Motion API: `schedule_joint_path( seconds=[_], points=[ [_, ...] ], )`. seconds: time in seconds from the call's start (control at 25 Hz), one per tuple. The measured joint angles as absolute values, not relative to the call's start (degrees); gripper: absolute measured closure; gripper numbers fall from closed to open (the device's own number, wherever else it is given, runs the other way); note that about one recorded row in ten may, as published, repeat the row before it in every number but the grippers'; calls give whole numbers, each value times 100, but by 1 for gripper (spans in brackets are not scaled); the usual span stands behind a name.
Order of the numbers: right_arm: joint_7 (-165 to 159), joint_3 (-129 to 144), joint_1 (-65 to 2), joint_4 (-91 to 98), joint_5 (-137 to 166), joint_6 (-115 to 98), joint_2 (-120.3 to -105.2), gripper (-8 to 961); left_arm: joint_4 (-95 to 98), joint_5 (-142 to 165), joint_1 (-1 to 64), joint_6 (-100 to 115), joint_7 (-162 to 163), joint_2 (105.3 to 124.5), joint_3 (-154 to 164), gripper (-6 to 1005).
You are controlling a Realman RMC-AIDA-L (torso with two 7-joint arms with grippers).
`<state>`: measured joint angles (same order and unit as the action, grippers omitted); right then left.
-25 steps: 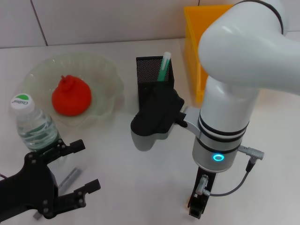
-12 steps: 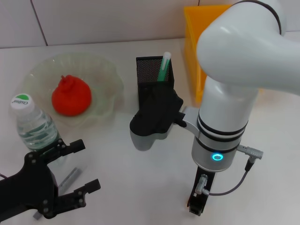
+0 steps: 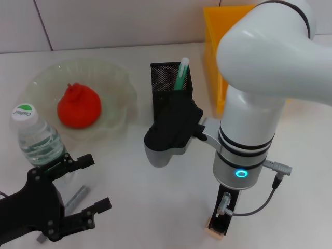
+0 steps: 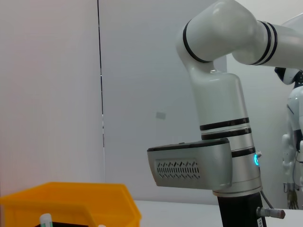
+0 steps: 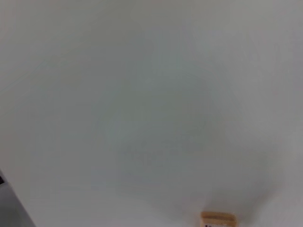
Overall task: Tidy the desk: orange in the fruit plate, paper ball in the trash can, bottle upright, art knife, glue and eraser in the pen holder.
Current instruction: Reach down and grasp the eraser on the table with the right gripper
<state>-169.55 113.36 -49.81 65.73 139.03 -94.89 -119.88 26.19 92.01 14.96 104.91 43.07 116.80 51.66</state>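
Note:
The orange (image 3: pixel 78 107) lies in the pale-green fruit plate (image 3: pixel 120 83) at the back left. The bottle (image 3: pixel 36 139) stands upright in front of the plate. The black mesh pen holder (image 3: pixel 167 83) stands mid-table with a green-and-white stick (image 3: pixel 183 71) in it. The yellow trash can (image 3: pixel 217 36) stands behind my right arm. My right gripper (image 3: pixel 222 220) points straight down at the near edge, right over the tan eraser (image 3: pixel 213 231), which also shows in the right wrist view (image 5: pixel 218 219). My left gripper (image 3: pixel 96 182) is open at the front left, above a slim grey art knife (image 3: pixel 78 197). The paper ball is out of view.
My right arm's white forearm and black wrist block (image 3: pixel 174 129) hang in front of the pen holder and cover part of the trash can. The left wrist view shows the trash can's rim (image 4: pixel 71 201) and the right arm (image 4: pixel 222 142) beyond it.
More of the eraser's tan edge shows under my right gripper than before; the right arm has shifted very slightly. The left arm has not moved.

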Motion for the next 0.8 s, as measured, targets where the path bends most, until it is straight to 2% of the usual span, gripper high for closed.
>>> schedule_joint_path(
  seconds=[0.36,0.56,0.72,0.8],
  points=[
    [-16944,11025,-4927,6650,13878,-9559,-11988,837,2632,9202,1492,10501,4307,11680,5159,191],
    [-16944,11066,-4919,6747,13885,-9600,-11988,808,2654,9201,1485,10503,4308,11681,5159,191],
    [-16944,11128,-4941,6776,13895,-9604,-11988,597,2655,9202,1490,10503,4318,11681,5159,191],
    [-16944,11152,-4937,6847,13912,-9596,-11988,586,2655,9202,1492,10503,4320,11681,5159,191]
  ],
)
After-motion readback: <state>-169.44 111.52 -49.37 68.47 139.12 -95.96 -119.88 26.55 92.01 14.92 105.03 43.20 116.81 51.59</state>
